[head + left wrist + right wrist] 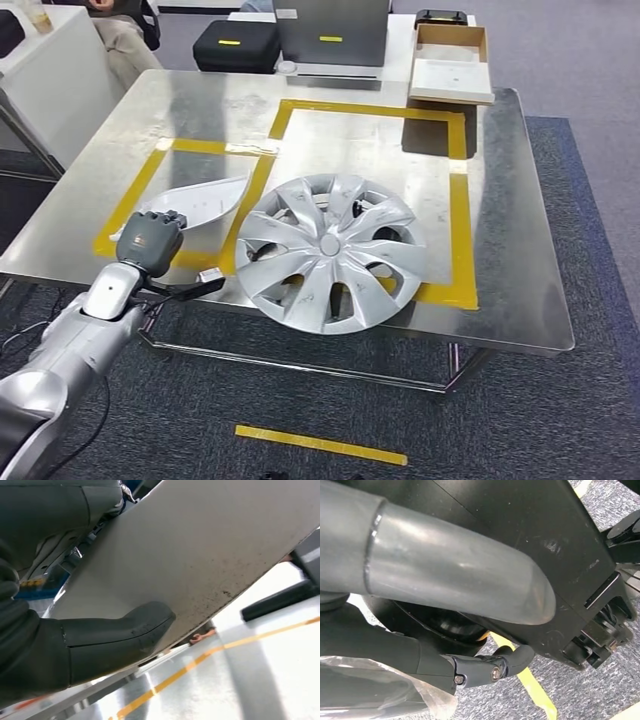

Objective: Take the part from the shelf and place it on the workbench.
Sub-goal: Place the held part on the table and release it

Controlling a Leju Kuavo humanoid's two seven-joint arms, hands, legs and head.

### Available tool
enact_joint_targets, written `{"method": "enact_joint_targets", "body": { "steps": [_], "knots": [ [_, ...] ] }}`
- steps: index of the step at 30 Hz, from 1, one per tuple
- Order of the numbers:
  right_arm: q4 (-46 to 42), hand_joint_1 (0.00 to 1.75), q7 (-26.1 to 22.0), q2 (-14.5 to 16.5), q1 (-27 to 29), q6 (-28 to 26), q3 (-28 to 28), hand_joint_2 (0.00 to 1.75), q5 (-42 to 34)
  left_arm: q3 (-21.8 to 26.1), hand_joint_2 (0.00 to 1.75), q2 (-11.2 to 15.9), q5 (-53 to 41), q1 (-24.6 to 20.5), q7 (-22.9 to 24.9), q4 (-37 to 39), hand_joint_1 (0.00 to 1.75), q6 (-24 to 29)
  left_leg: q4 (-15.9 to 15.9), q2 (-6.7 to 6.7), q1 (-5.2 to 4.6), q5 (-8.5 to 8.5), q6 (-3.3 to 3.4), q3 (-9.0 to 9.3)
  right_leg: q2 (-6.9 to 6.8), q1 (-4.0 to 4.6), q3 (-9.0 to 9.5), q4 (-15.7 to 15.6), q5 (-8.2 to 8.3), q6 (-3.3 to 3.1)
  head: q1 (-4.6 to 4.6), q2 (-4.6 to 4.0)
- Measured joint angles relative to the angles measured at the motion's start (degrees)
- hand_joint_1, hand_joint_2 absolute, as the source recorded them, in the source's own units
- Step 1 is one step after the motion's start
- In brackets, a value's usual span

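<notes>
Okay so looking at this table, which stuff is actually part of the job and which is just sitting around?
Part of the job:
- white part, held by the left hand
- workbench, where it goes, inside the yellow tape outline

Just lying about:
- silver hubcap
- cardboard box
- black case
- grey case

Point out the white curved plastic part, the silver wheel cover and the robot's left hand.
White curved plastic part (204, 200), head view, on its broad face.
Silver wheel cover (330, 244), head view, on its centre hub.
Left hand (151, 242), head view, on its grey back, gripping the part.
</notes>
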Motion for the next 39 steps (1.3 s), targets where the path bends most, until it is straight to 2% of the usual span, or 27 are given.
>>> {"method": "enact_joint_targets", "body": {
  "steps": [2,3,5,7,9,10,12,13,14,15,16,17,18,19,20,23,25,26,28,29,30,31,33,34,35,36,39],
  "knots": [
    [0.0,0.0,0.0,0.0,0.0,0.1,0.0,0.0,0.1,-0.3,1.75,0.6,-0.3,-0.1,0.3,0.0,1.75,-0.4,-7.0,0.01,-0.19,4.09,0.71,3.16,0.07,0.11,0.24,0.0,-0.1,-0.08,0.03,0.0],
    [0.0,0.0,0.0,0.0,0.0,0.1,0.0,0.0,0.2,-0.5,1.75,1.1,-0.3,-0.2,0.5,0.0,1.75,-0.8,-10.5,0.04,-0.38,5.51,1.05,4.75,0.18,0.21,0.24,0.0,-0.15,-0.06,0.04,0.0],
    [0.0,0.0,-0.1,0.0,0.0,0.1,0.0,0.0,0.1,-0.7,1.75,2.4,0.0,-0.4,0.3,0.0,1.75,-1.2,-14.5,0.1,-0.73,6.06,1.45,6.47,0.4,0.28,-0.07,0.0,-0.12,0.2,-0.01,0.0],
    [0.0,0.0,-0.1,0.0,0.0,0.0,0.0,0.0,0.0,-0.8,1.75,3.7,0.8,-0.3,-0.3,-0.1,1.75,-1.2,-15.5,0.13,-0.65,5.8,1.56,6.78,0.46,0.37,-0.28,-0.2,-0.11,0.72,-0.09,0.0],
    [0.0,0.0,0.0,0.0,0.0,0.0,0.0,0.0,0.1,-0.9,1.75,4.5,1.2,-0.2,-0.7,-0.2,1.75,-1.2,-16.2,0.16,-0.3,6.07,1.82,7.1,0.23,0.51,-0.95,0.8,-1.16,1.34,0.03,0.0],
    [0.0,0.0,0.0,0.0,-0.1,0.0,0.0,0.0,0.2,-0.9,1.75,4.7,1.2,-0.2,-0.6,-0.2,1.75,-1.2,-16.5,0.17,-0.13,6.2,1.98,7.27,0.09,0.57,-2.06,3.1,-2.57,1.65,0.12,0.0],
    [0.0,0.0,0.0,0.0,-0.4,0.0,0.0,0.0,0.3,-1.1,1.75,4.9,1.3,0.0,-0.5,-0.2,1.75,-1.2,-16.6,0.19,-0.09,6.2,2.21,7.32,-0.07,0.56,-5.51,10.6,-6.09,2.16,0.22,0.0],
    [0.0,0.0,0.0,0.0,-0.6,0.0,0.0,0.0,0.3,-1.2,1.75,5.0,1.2,0.1,-0.5,-0.2,1.75,-1.2,-16.5,0.2,-0.09,6.16,2.25,7.33,-0.09,0.55,-7.07,14.1,-7.27,2.37,0.21,0.0],
    [0.0,0.0,0.0,0.0,-0.7,0.0,0.0,0.0,0.3,-1.3,1.75,5.0,1.2,0.2,-0.4,-0.2,1.75,-1.2,-16.5,0.2,-0.07,6.12,2.25,7.37,-0.09,0.53,-7.82,15.8,-7.37,2.56,0.22,0.0],
    [0.0,0.0,0.0,0.0,-0.8,0.0,0.0,0.0,0.3,-1.4,1.75,5.0,1.2,0.3,-0.4,-0.2,1.75,-1.2,-16.5,0.19,-0.03,6.08,2.22,7.43,-0.1,0.46,-7.52,15.2,-6.33,2.71,0.24,0.0],
    [0.0,0.0,0.1,0.0,-0.7,0.0,0.0,0.0,0.3,-1.4,1.75,5.0,1.2,0.4,-0.4,-0.2,1.75,-1.2,-16.4,0.16,0.03,6.0,2.14,7.5,-0.13,0.34,-6.27,12.5,-4.43,2.81,0.25,0.0],
    [0.0,0.0,0.2,-0.1,-0.5,0.0,0.0,0.0,0.4,-1.5,1.75,5.0,1.2,0.4,-0.4,-0.2,1.75,-1.2,-16.3,0.12,0.08,5.87,1.99,7.56,-0.18,0.18,-4.46,8.5,-2.22,2.9,0.25,0.0],
    [0.0,0.0,0.2,-0.1,-0.4,0.0,0.0,0.0,0.5,-1.5,1.75,5.1,1.2,0.4,-0.3,-0.2,1.75,-1.2,-16.2,0.08,0.04,5.75,1.77,7.53,-0.22,0.1,-2.76,4.9,-0.74,2.94,0.26,0.0],
    [0.0,0.0,0.3,-0.1,-0.2,0.0,0.0,0.0,0.5,-1.6,1.75,5.1,1.2,0.3,-0.3,-0.2,1.75,-1.2,-15.9,0.05,-0.05,5.65,1.51,7.34,-0.21,0.01,-1.4,1.9,0.03,2.81,0.3,0.0],
    [0.0,0.0,0.3,-0.1,-0.1,0.0,0.0,0.0,0.6,-1.7,1.75,5.2,1.1,0.3,-0.1,-0.2,1.31,-1.2,-15.7,0.03,-0.16,5.64,1.22,7.07,-0.17,0.01,-0.71,0.4,0.16,2.5,0.29,0.0],
    [0.0,0.0,0.3,-0.1,-0.1,0.0,0.0,0.0,0.8,-2.4,1.75,5.0,1.1,0.1,0.5,-0.2,0.0,-1.0,-15.4,0.03,-0.24,5.73,0.59,6.48,-0.03,0.01,-0.47,-0.1,-0.07,1.27,0.24,0.0],
    [0.0,0.0,0.1,-0.1,0.0,-0.4,0.0,0.0,1.0,-2.6,1.75,4.6,1.8,0.0,0.9,-0.2,0.0,-0.4,-13.4,0.06,-0.17,4.46,0.11,5.76,-0.09,-0.21,-0.15,-0.3,0.02,0.62,0.14,0.0],
    [0.0,0.0,-0.2,-0.1,0.1,-0.9,0.0,0.0,1.1,-2.6,1.31,4.5,2.3,0.0,1.0,-0.2,0.0,0.0,-10.9,0.08,-0.12,3.11,-0.16,4.67,-0.15,-0.31,0.05,-0.4,-0.01,0.31,0.05,0.0],
    [0.0,0.0,-1.1,-0.1,0.4,-2.0,0.1,0.0,1.3,-2.6,0.44,4.4,2.9,0.2,1.2,-0.2,0.0,1.0,-3.4,0.09,-0.03,0.02,-0.54,1.3,-0.2,-0.28,0.29,-0.4,-0.15,-0.09,-0.08,0.0],
    [0.0,0.0,-1.5,-0.1,0.5,-2.4,0.1,0.0,1.3,-2.6,0.0,4.3,3.0,0.4,1.1,-0.2,0.0,1.4,-0.5,0.09,-0.01,-0.74,-0.59,-0.12,-0.19,-0.27,0.41,-0.4,-0.22,-0.17,-0.07,0.0],
    [0.0,0.0,-1.8,-0.1,0.7,-2.8,0.2,0.0,1.3,-2.6,0.0,4.3,3.0,0.7,1.0,-0.2,0.0,1.7,0.6,0.09,-0.01,-0.48,-0.55,-0.78,-0.16,-0.25,0.54,-0.4,-0.3,-0.22,-0.07,0.0],
    [0.0,0.0,-2.2,-0.1,0.8,-3.2,0.3,0.0,1.3,-2.6,0.0,4.3,3.1,0.9,0.8,-0.2,0.0,1.9,-0.5,0.09,-0.01,0.88,-0.4,-0.37,-0.13,-0.22,0.72,-0.4,-0.39,-0.24,-0.08,0.0],
    [0.0,0.0,-2.8,0.0,0.9,-3.7,0.4,0.0,1.4,-2.6,0.0,4.3,3.1,1.0,0.5,-0.2,0.0,2.3,-7.6,0.09,-0.11,4.95,0.18,2.76,-0.09,-0.17,1.17,-0.4,-0.68,-0.14,-0.05,0.0],
    [0.0,0.0,-3.0,0.0,0.9,-3.9,0.4,0.0,1.5,-2.6,0.0,4.3,3.0,1.0,0.4,-0.2,0.0,2.5,-11.1,0.09,-0.25,6.29,0.48,4.35,-0.07,-0.07,1.27,-0.4,-0.83,0.01,-0.03,0.0],
    [0.0,0.0,-3.2,0.1,1.0,-4.0,0.4,0.0,1.5,-2.7,0.0,4.3,2.9,1.0,0.4,-0.2,0.0,2.7,-13.6,0.1,-0.39,6.78,0.72,5.47,-0.06,0.01,1.23,-0.3,-0.93,0.24,-0.04,0.0],
    [0.0,0.0,-3.4,0.1,1.0,-4.1,0.4,0.0,1.6,-2.7,0.0,4.3,2.9,1.1,0.4,-0.2,0.0,2.9,-14.7,0.1,-0.53,6.58,0.88,5.95,-0.08,0.06,1.12,-0.4,-0.98,0.49,-0.03,0.0],
    [0.0,0.0,-3.6,0.1,1.0,-4.2,0.5,0.0,1.6,-2.7,0.0,4.2,2.9,1.4,0.4,-0.2,0.0,3.1,-15.7,0.13,-0.36,6.38,1.4,6.34,-0.2,0.15,0.83,-0.3,-1.42,1.4,-0.05,0.0]
  ]
}}
